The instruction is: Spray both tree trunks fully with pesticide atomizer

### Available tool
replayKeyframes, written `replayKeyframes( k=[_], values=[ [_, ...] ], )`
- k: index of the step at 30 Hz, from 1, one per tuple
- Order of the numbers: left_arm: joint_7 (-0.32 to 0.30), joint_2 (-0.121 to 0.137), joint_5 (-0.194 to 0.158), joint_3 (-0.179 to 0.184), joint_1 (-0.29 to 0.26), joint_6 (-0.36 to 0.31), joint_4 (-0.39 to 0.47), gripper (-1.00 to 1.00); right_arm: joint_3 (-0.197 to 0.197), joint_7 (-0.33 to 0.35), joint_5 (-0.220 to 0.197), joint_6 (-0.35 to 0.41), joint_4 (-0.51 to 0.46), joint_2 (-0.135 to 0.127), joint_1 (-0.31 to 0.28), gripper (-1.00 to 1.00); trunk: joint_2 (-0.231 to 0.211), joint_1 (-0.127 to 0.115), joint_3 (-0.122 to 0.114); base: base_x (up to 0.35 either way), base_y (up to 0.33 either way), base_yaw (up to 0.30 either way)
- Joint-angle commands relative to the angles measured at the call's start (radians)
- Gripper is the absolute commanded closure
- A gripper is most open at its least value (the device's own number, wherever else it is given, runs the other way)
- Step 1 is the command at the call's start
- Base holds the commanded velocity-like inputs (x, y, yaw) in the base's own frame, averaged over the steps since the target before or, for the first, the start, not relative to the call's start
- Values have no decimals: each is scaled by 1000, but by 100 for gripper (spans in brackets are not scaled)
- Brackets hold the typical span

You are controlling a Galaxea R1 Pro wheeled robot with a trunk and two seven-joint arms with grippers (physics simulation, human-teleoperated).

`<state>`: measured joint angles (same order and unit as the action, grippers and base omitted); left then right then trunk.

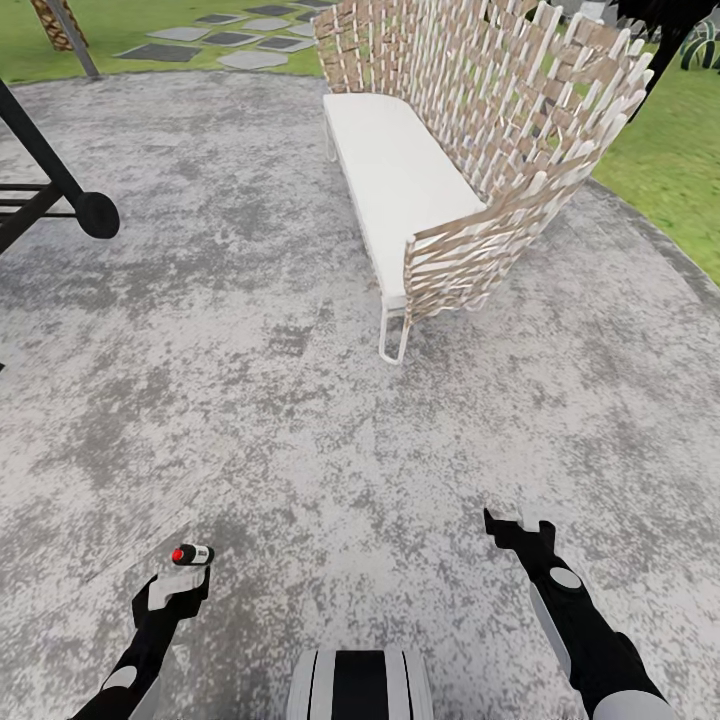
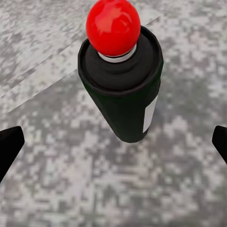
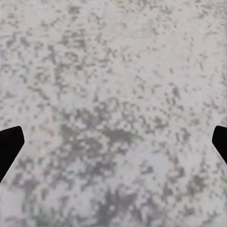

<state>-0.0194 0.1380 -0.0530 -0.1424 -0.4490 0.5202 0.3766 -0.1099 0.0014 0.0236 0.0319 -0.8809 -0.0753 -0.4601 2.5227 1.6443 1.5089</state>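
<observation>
We are holding our left end effector (image 1: 178,585) open just above the pesticide atomizer (image 2: 124,75), which is standing upright on the grey floor (image 1: 250,400), well in from its curved edge, its red top (image 2: 113,26) between the spread fingers (image 2: 8,146) without touching them. Our right end effector (image 1: 520,530) is hovering open over bare paving. A wicker bench (image 1: 470,150) is sitting near the far edge.
</observation>
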Motion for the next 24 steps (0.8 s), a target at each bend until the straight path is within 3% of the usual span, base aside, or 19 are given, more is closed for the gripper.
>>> replayKeyframes(
  k=[1,24],
  values=[
    [-1,0,-5,0,0,3,-1,-100,-1,0,2,3,-1,0,0,-100,0,0,1,0,0,0],
    [1,2,-8,-2,0,3,-1,-100,-1,0,2,3,-1,0,0,-100,0,0,1,46,0,0]
  ],
)
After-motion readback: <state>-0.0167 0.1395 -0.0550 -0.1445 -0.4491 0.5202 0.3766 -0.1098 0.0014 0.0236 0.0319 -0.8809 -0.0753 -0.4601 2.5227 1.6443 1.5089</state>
